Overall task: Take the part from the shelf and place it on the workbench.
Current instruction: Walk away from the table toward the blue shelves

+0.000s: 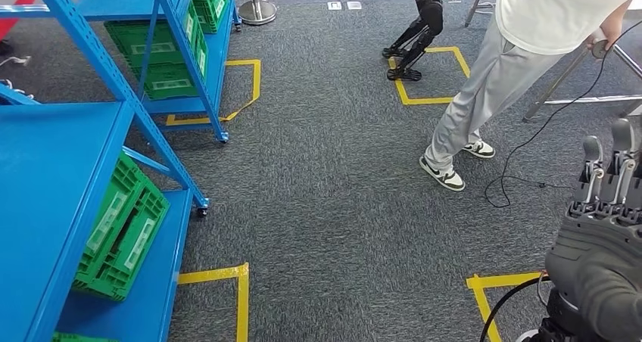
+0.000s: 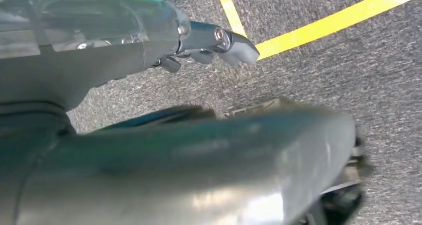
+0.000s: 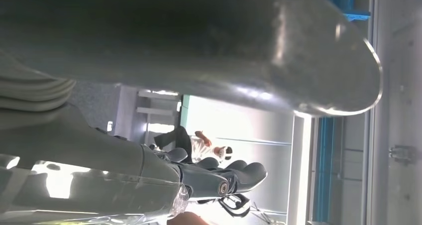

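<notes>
Two blue shelf units: near one (image 1: 60, 168), far one (image 1: 174, 47). Green crates: two stacked on near unit's lower shelf (image 1: 121, 232), sliver of another below (image 1: 76, 337), stack on far unit (image 1: 163, 51), count there unclear. Two people (image 1: 522, 62). Four yellow tape floor marks.

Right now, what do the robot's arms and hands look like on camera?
The right hand has dark grey fingers with lighter grey tips above a grey ribbed cover, and a black cable loops beside the wrist. In the left wrist view, the left hand shows dark grey fingers with a metal screw at a joint, beside a clear shiny cover and a thick, smooth grey thumb. No markings visible.
</notes>
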Robot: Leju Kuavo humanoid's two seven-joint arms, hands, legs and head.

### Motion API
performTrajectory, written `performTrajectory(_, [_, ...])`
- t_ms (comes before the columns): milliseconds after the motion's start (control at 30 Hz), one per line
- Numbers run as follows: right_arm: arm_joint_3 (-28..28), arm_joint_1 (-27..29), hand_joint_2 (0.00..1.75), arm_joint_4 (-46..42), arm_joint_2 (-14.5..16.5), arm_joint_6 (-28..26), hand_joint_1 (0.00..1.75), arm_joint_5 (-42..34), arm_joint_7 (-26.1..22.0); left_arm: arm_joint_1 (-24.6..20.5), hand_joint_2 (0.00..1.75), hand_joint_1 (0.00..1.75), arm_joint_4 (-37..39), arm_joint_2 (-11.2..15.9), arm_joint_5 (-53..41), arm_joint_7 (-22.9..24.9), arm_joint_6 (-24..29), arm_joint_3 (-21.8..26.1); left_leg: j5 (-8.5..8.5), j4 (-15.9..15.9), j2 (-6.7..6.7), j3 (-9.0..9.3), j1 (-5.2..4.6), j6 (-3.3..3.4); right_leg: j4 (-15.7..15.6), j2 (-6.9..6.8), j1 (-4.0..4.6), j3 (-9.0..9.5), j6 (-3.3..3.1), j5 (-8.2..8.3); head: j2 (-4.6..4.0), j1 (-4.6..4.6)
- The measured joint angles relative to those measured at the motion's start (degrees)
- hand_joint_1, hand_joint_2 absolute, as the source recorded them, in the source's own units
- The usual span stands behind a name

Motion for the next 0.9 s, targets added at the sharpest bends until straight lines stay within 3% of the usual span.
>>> performTrajectory(33, [0.00, 0.02, 0.00, 0.00, 0.05, 0.00, 0.00, 0.00, 0.00, 0.05, 0.00, 0.00, 0.00, 0.02, 0.00, 0.00, -0.02, 0.00, 1.95, -1.32, 0.03, -0.01, 0.03, -0.08, 0.00, 0.00, -0.09, 0.76, 0.18, -0.59, 0.00, -0.12])
performTrajectory(100, [0.00, 0.03, 0.00, 0.01, 0.17, -0.01, 0.00, 0.00, 0.00, 0.08, 0.00, 0.00, 0.02, 0.09, 0.00, 0.02, -0.04, 0.00, 6.98, -8.22, 0.32, 2.57, -0.06, 0.01, -0.06, -0.01, -0.29, 2.65, 0.76, -2.09, -0.01, -0.45])
performTrajectory(133, [0.00, -0.03, 0.00, 0.01, 0.22, -0.02, 0.00, -0.01, -0.01, 0.07, 0.00, 0.00, 0.02, 0.12, 0.00, 0.03, -0.05, 0.01, 8.18, -11.25, 0.53, 4.06, -0.18, 0.25, -0.01, -0.01, -0.33, 3.31, 1.16, -2.82, -0.02, -0.69])
performTrajectory(167, [-0.01, -0.06, 0.00, 0.01, 0.26, -0.02, 0.00, -0.03, -0.01, 0.07, 0.00, 0.00, 0.03, 0.15, 0.01, 0.07, -0.07, 0.01, 8.33, -13.22, 0.70, 5.13, -0.34, 0.73, -0.04, 0.00, -0.33, 3.72, 1.54, -3.36, -0.02, -0.88])
performTrajectory(200, [-0.03, -0.09, 0.00, 0.01, 0.28, -0.02, 0.00, -0.05, -0.02, 0.06, 0.00, 0.00, 0.04, 0.16, 0.03, 0.13, -0.08, 0.02, 7.43, -13.60, 0.79, 5.56, -0.53, 1.32, -0.13, 0.00, -0.31, 3.90, 1.85, -3.62, -0.02, -0.98])
performTrajectory(300, [-0.07, -0.13, 0.00, -0.02, 0.27, -0.02, 0.00, -0.11, -0.02, 0.11, 0.00, 0.00, 0.04, 0.17, 0.17, 0.30, -0.08, 0.02, 6.04, -14.37, 0.65, 6.53, -0.51, 2.88, 1.76, 0.03, -0.35, 3.28, 2.60, -2.93, 0.01, -0.86])
performTrajectory(367, [-0.11, -0.21, 0.00, -0.02, 0.21, -0.02, 0.00, -0.15, -0.03, 0.10, 0.00, 0.00, 0.04, 0.15, 0.21, 0.27, -0.09, 0.02, 5.43, -14.95, 0.58, 7.67, -0.30, 3.41, 7.53, 0.04, -0.39, 0.06, 3.06, -2.71, 0.01, -0.54])
performTrajectory(400, [-0.14, -0.22, 0.00, -0.01, 0.18, -0.02, 0.00, -0.23, -0.04, 0.11, 0.00, 0.00, 0.04, 0.15, 0.22, 0.25, -0.10, 0.02, 5.03, -15.22, 0.58, 8.28, -0.27, 3.57, 11.47, 0.04, -0.41, -2.43, 3.24, -3.64, 0.00, -0.34])
performTrajectory(467, [-0.15, -0.17, 0.00, 0.02, 0.16, -0.02, 0.00, -0.45, -0.04, 0.17, 0.00, 0.00, 0.05, 0.14, 0.25, 0.23, -0.14, 0.02, 4.11, -15.39, 0.57, 9.53, -0.35, 3.72, 17.34, 0.04, -0.42, -7.06, 3.43, -7.06, 0.00, -0.13])
performTrajectory(500, [-0.15, -0.14, 0.00, 0.04, 0.16, -0.02, 0.00, -0.56, -0.04, 0.20, 0.00, 0.00, 0.05, 0.15, 0.26, 0.23, -0.16, 0.02, 3.54, -15.40, 0.54, 10.31, -0.44, 3.75, 18.84, 0.03, -0.41, -8.84, 3.40, -8.43, 0.00, -0.04])
performTrajectory(533, [-0.15, -0.13, 0.00, 0.05, 0.16, -0.02, 0.00, -0.63, -0.04, 0.22, 0.00, 0.00, 0.05, 0.15, 0.26, 0.23, -0.19, 0.02, 2.97, -15.41, 0.47, 11.17, -0.58, 3.78, 18.46, 0.04, -0.37, -9.70, 3.21, -8.31, 0.00, 0.05])
performTrajectory(567, [-0.16, -0.12, 0.00, 0.06, 0.16, -0.02, 0.00, -0.68, -0.04, 0.22, 0.00, 0.00, 0.05, 0.15, 0.26, 0.24, -0.22, 0.02, 2.38, -15.43, 0.38, 12.13, -0.76, 3.79, 16.64, 0.04, -0.28, -9.97, 2.85, -6.74, 0.00, 0.19])
performTrajectory(667, [-0.27, -0.03, 0.00, 0.08, 0.13, 0.06, 0.00, -0.84, -0.03, 0.11, 0.00, 0.00, 0.03, -0.13, 0.28, 0.25, -0.28, 0.04, 1.04, -15.61, 0.15, 13.90, -1.02, 3.69, 8.19, 0.19, 0.55, -9.51, 0.75, 2.11, 0.00, 0.08])
performTrajectory(700, [-0.32, -0.02, 0.00, 0.08, 0.09, 0.13, 0.00, -0.91, 0.00, 0.05, 0.00, 0.00, 0.02, -0.26, 0.31, 0.26, -0.29, 0.05, 0.83, -15.69, 0.10, 13.87, -0.91, 3.50, 6.34, 0.22, 0.90, -9.54, 0.10, 3.82, 0.00, 0.02])
performTrajectory(733, [-0.36, -0.01, 0.00, 0.07, 0.04, 0.20, 0.00, -0.96, 0.03, 0.03, 0.00, 0.00, 0.01, -0.40, 0.33, 0.29, -0.31, 0.06, 0.68, -15.62, 0.05, 13.62, -0.81, 3.32, 5.34, 0.23, 1.12, -9.60, -0.09, 4.57, 0.00, 0.00])
performTrajectory(833, [-0.39, -0.04, 0.00, 0.00, -0.03, 0.35, 0.00, -1.01, 0.07, 0.05, 0.00, 0.00, -0.01, -0.53, 0.40, 0.35, -0.29, 0.05, 0.25, -15.66, -0.02, 13.76, -0.73, 3.20, 4.05, 0.18, 1.20, -9.14, 1.65, 4.78, 0.00, 0.13])
performTrajectory(867, [-0.39, -0.05, 0.00, 0.00, -0.02, 0.39, 0.00, -1.01, 0.07, 0.01, 0.00, 0.00, 0.00, -0.50, 0.42, 0.37, -0.25, 0.05, 0.17, -15.87, -0.04, 14.02, -0.70, 3.19, 4.07, 0.18, 1.20, -9.07, 1.94, 4.58, 0.00, 0.01])
performTrajectory(900, [-0.39, -0.06, 0.00, 0.00, -0.01, 0.41, 0.00, -1.00, 0.07, -0.01, 0.00, 0.00, 0.00, -0.45, 0.44, 0.40, -0.14, 0.06, 0.12, -16.01, -0.07, 14.13, -0.69, 3.14, 4.08, 0.17, 1.22, -9.04, 1.71, 4.49, 0.00, -0.08])
